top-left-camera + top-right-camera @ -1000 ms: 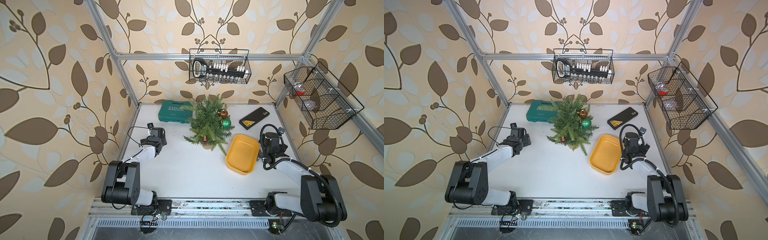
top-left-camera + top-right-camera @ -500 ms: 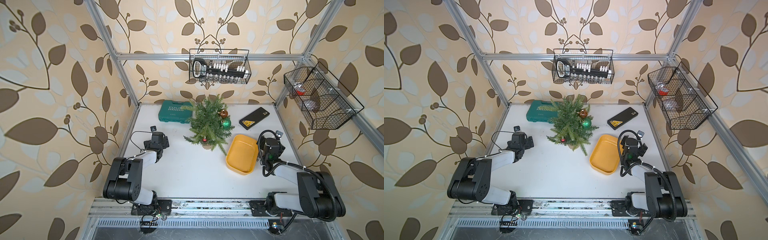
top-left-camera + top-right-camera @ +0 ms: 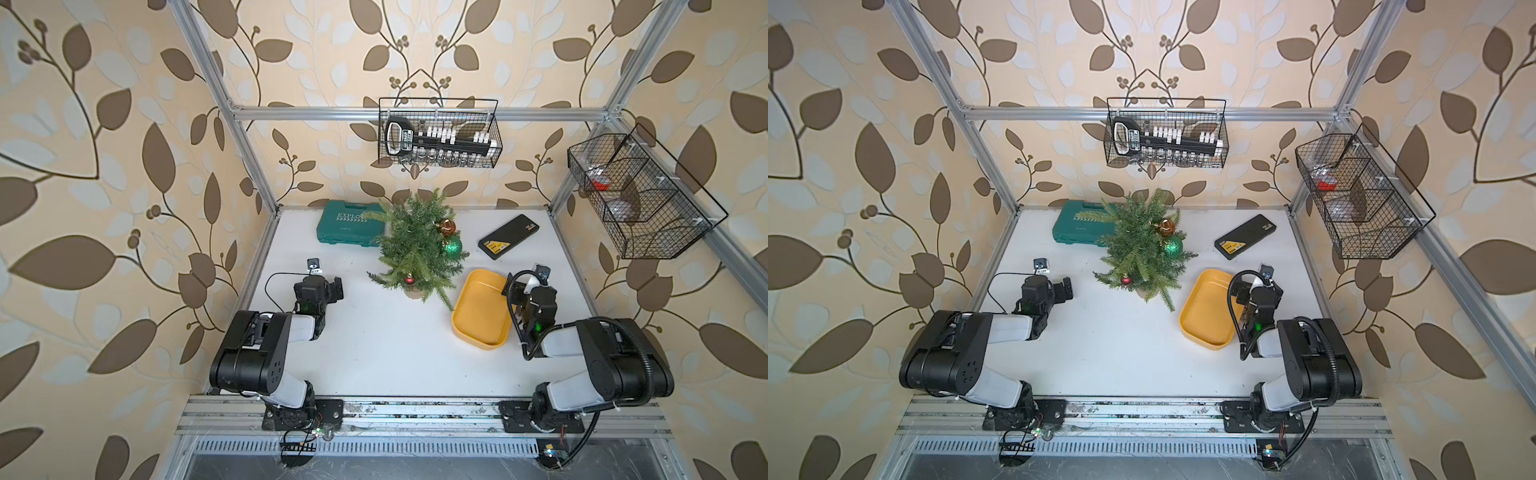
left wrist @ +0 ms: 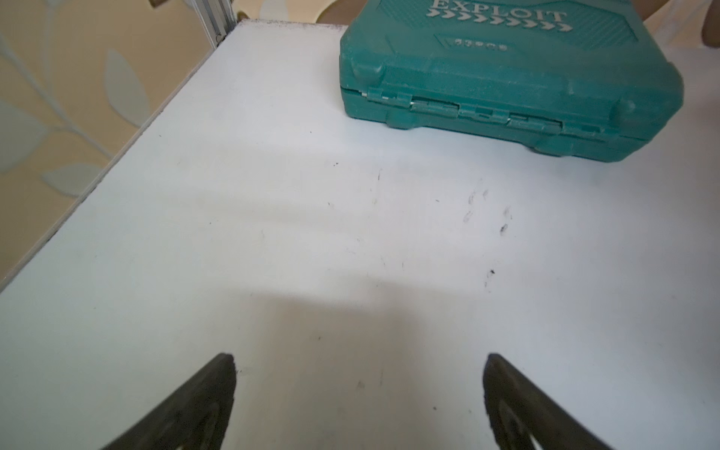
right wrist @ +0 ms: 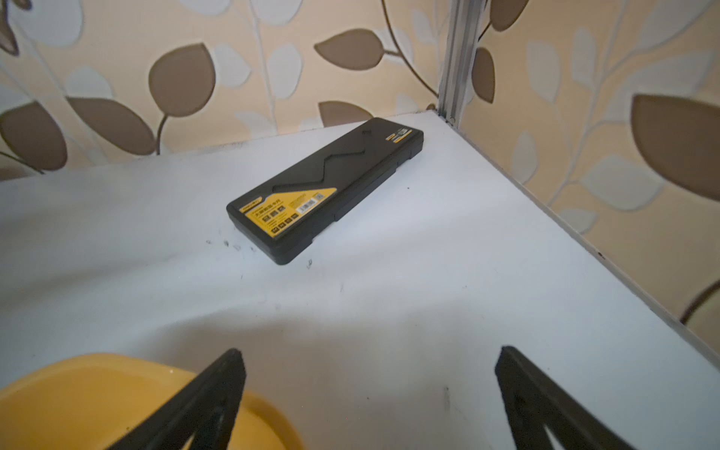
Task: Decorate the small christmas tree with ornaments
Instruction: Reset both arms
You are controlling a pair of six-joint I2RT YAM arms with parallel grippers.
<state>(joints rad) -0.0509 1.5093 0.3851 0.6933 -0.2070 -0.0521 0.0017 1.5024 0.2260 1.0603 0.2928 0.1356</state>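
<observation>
The small bushy green artificial christmas tree [image 3: 415, 253] is standing in its pale pot near the back middle of the white table [image 3: 374, 353]. All three baubles are hanging in its branches: the shiny amber-gold one [image 3: 447, 226] near the top, the glittery green one [image 3: 451, 246] just below it, and the small dark red one [image 3: 409, 279] low on the near side. The shallow yellow plastic tray [image 3: 478, 328] beside the tree is lying empty, so I am judging the hanging done. That is why I am holding both arms low and clear of the tree. The left gripper [image 4: 358, 362] is spread wide over bare table, facing the teal plastic tool case [image 4: 506, 78]. The right gripper [image 5: 370, 356], likewise apart and empty, is sitting at the tray's edge, facing the flat black case [image 5: 327, 187].
</observation>
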